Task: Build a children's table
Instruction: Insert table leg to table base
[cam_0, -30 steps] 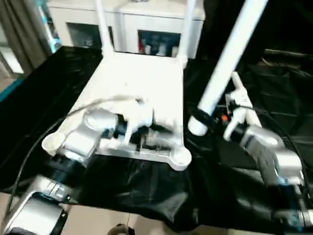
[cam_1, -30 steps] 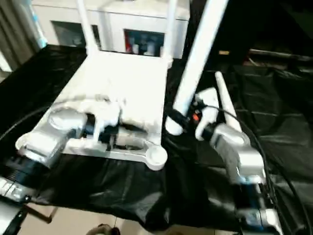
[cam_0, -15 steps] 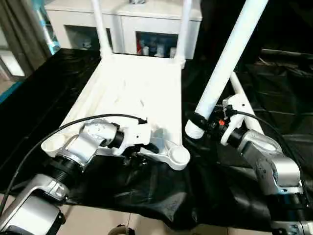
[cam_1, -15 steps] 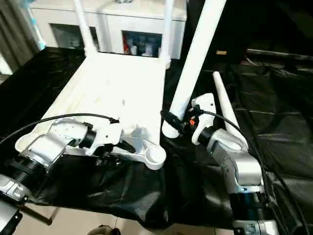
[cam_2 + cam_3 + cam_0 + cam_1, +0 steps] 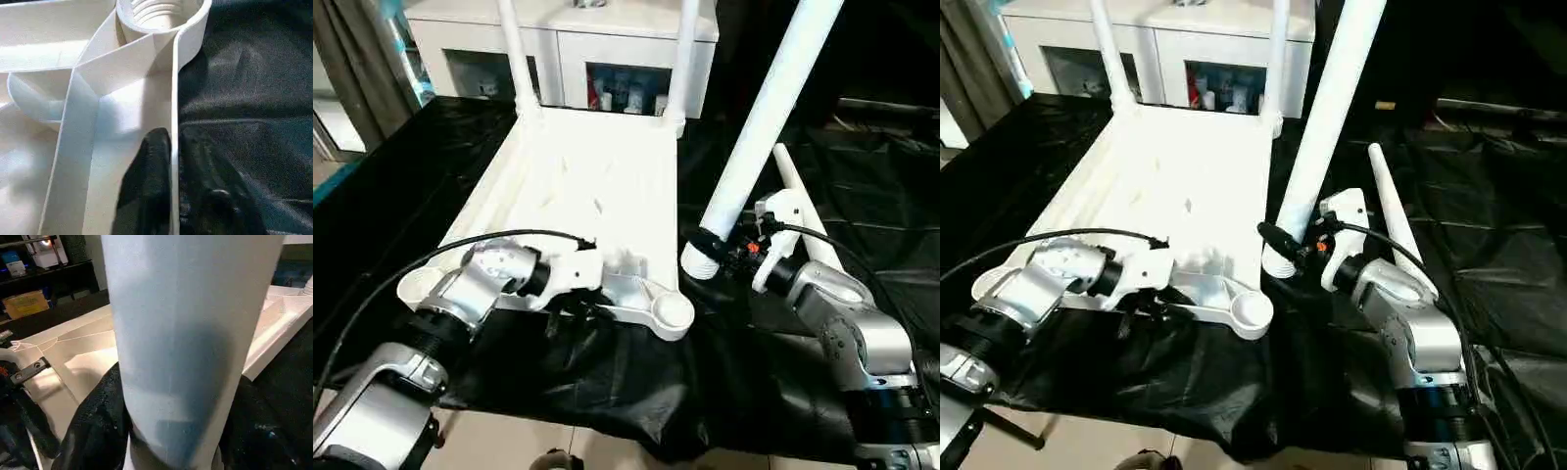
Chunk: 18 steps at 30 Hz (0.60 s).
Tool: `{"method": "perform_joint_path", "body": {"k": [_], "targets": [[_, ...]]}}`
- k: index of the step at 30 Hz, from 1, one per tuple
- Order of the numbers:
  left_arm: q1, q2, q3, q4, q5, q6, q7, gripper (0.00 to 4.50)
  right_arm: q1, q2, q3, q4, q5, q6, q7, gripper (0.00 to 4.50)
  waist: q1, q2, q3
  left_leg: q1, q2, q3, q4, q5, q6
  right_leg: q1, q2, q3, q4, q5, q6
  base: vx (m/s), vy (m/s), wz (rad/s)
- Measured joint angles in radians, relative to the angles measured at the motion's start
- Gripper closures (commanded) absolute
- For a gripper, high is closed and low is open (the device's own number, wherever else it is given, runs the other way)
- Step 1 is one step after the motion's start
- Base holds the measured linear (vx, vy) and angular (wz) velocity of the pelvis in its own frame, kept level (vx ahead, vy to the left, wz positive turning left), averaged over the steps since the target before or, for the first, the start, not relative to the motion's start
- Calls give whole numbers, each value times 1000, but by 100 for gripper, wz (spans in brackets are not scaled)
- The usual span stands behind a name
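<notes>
Two legs already stand upright in the far corner sockets of the white tabletop (image 5: 587, 186), which lies upside down on the black-draped desk (image 5: 607, 372), its near rim close to the desk's front edge and its far end toward the back edge, where a white cabinet (image 5: 568, 39) stands beyond. The left far leg (image 5: 514, 59) and right far leg (image 5: 682, 59) rise out of the top of the head views. The near right corner socket (image 5: 673, 311) is empty and open upward, threads visible inside, and the near left corner socket (image 5: 419, 286) is empty too. Black cloth lies free to the right of the tabletop, where a fourth leg (image 5: 803, 201) lies flat, running toward the back edge. The left end effector (image 5: 171, 166) is closed on the near rim, one black finger on each side of the thin wall; its forearm reaches in low from the front left corner. The right end effector (image 5: 720, 250) grips the third leg (image 5: 759, 122) near its thick lower end, holding it tilted, the end just beside the near right socket.
</notes>
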Motion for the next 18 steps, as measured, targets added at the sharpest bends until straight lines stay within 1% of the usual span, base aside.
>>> {"method": "perform_joint_path", "body": {"k": [3,5,6,8,9,11,15,18], "targets": [[0,-2,6,5,-1,1,-2,420,0,-1,1,0,0,0,3,257,0,0,0,0,0,0,0,0,0,0,0,0,0,0,0,0,0,0],[0,-7,13,11,-4,5,-3,440,0,-6,4,0,1,1,14,257,0,0,0,0,0,0,0,0,0,0,0,0,0,0,0,0,0,0],[0,-12,18,13,-5,12,-4,440,0,-7,4,0,2,5,21,257,0,0,0,0,0,0,0,0,0,0,0,0,0,0,0,0,0,0],[1,-23,26,12,-17,41,-4,450,0,-14,19,-2,19,37,43,257,0,0,0,0,0,0,0,0,0,0,0,0,0,0,0,0,0,0],[2,-37,34,12,-25,66,-1,450,0,-27,42,-5,23,60,67,257,0,0,0,0,0,1,0,0,0,0,0,0,0,0,0,0,0,0],[3,-58,45,11,-36,94,15,450,0,-35,63,-7,24,77,88,257,-3,0,0,0,0,1,0,0,0,-1,0,0,0,0,0,0,0,0],[5,-97,62,-7,-42,179,86,450,-5,-40,68,8,22,79,105,257,-9,0,0,0,0,1,0,0,0,-2,0,0,0,0,0,0,0,0],[10,-113,66,-32,-42,226,122,450,-19,-38,69,38,18,67,108,257,-17,0,0,0,0,1,0,0,0,-2,0,0,0,0,0,0,0,0]]}}
